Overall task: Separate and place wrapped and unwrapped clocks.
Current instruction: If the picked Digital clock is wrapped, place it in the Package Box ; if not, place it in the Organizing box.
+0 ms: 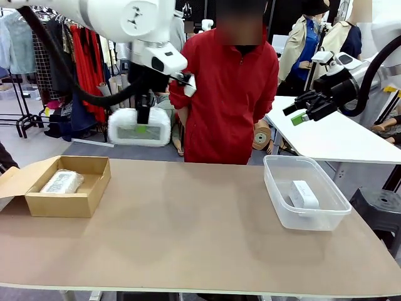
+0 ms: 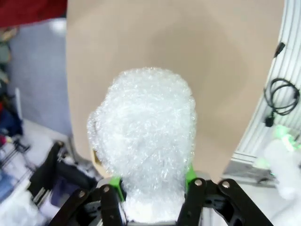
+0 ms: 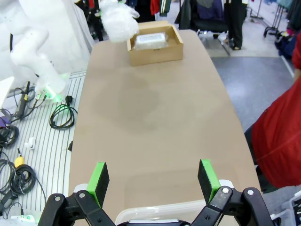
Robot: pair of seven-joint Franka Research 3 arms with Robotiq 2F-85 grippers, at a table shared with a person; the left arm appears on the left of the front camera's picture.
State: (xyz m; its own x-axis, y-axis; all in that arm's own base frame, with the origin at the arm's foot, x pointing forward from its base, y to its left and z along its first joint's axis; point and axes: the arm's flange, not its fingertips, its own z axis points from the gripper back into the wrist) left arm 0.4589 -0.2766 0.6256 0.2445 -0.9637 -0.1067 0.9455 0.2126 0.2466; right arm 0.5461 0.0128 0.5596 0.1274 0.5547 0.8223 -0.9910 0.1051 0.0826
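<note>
My left gripper [image 1: 143,122] is shut on a bubble-wrapped clock [image 1: 125,128], held in the air above the table's far left, just to the right of the cardboard box [image 1: 94,188]. In the left wrist view the same lumpy bundle [image 2: 146,136] sits between my left gripper's [image 2: 153,190] green pads. A second wrapped clock [image 1: 61,182] lies inside the box. The bare white clock [image 1: 304,194] lies in the clear tub [image 1: 276,188] on the right. My right gripper [image 1: 301,114] hangs open and empty high above the tub; in its own view the right gripper [image 3: 153,181] stands wide apart over the tub's rim [image 3: 188,209].
A person in a red jacket [image 1: 235,94] stands at the far edge, between the arms. The brown table [image 1: 188,232] is bare between box and tub. In the right wrist view the box [image 3: 162,52] and the held bundle [image 3: 117,19] lie far ahead; cables [image 3: 61,115] lie on the floor.
</note>
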